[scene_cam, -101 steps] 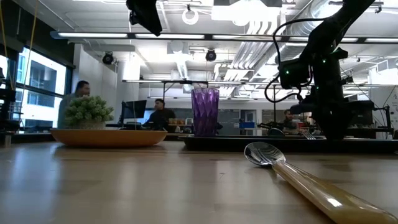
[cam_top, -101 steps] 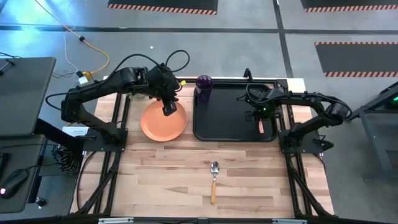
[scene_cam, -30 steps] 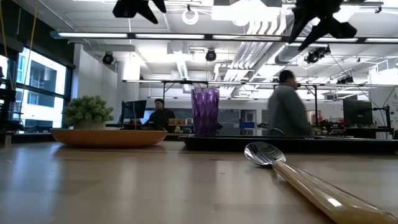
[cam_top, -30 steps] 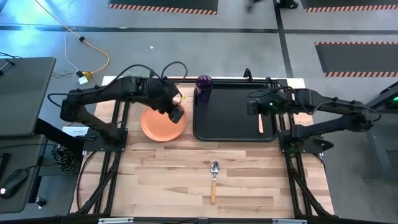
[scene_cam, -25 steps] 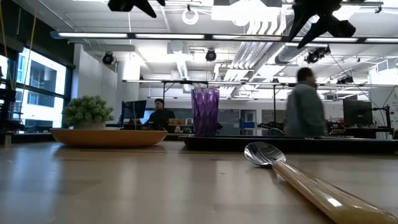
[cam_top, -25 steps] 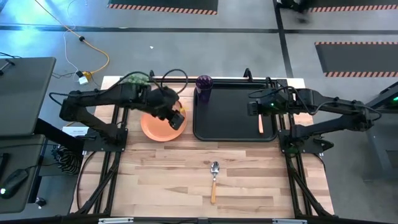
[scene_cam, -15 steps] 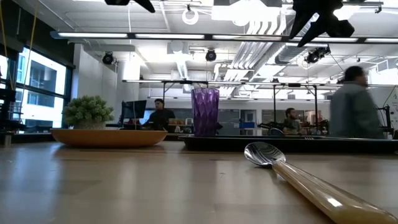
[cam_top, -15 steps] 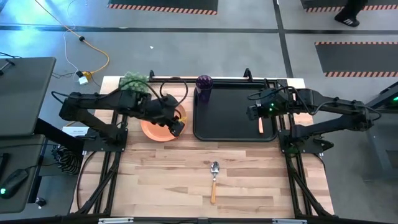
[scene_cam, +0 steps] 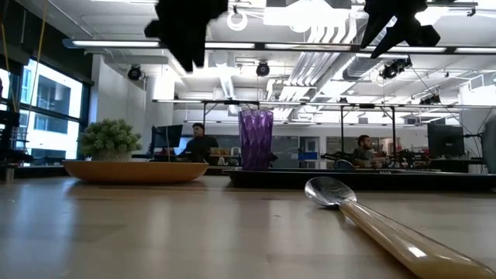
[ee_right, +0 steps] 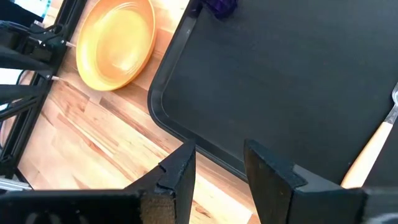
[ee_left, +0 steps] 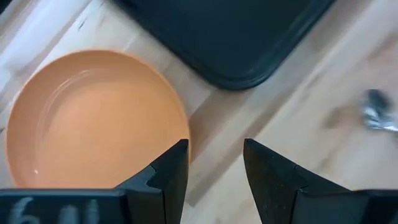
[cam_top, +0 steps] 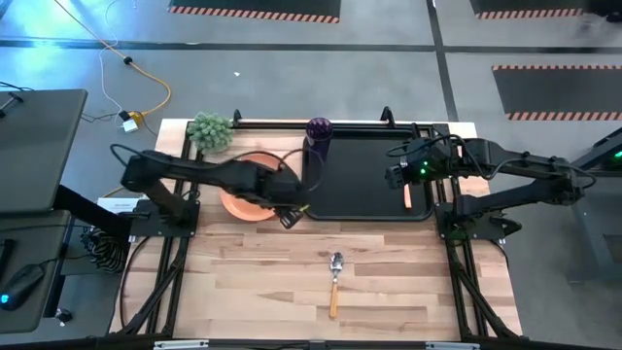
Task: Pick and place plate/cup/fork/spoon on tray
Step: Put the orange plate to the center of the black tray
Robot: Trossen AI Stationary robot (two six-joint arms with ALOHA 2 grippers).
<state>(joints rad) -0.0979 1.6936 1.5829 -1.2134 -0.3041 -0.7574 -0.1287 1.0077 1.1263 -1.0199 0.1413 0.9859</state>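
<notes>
The orange plate (cam_top: pixel 245 197) rests flat on the wood, left of the black tray (cam_top: pixel 360 185). A purple cup (cam_top: pixel 319 130) stands at the tray's far left corner. The fork (cam_top: pixel 408 193) lies on the tray's right side, orange handle (ee_right: pixel 373 148) showing. On the table nearer the front edge lies the spoon (cam_top: pixel 334 280). My left gripper (cam_top: pixel 290 218) hangs open above the wood between the plate's near right rim (ee_left: pixel 177 118) and the tray's near left corner (ee_left: pixel 239 74), holding nothing. My right gripper (cam_top: pixel 395 177) is open above the tray, left of the fork.
A green plant ball (cam_top: pixel 210 130) stands at the table's far left corner, behind the plate. Bare wood spreads around the spoon (scene_cam: pixel 372 221) across the near half of the table. People sit in the room beyond the table.
My left gripper has swung from above the plate toward the table's near right, to the tray's near left corner, and has come down while turning, staying open. The plate, uncovered, has not moved. A person has walked rightward out of the low view.
</notes>
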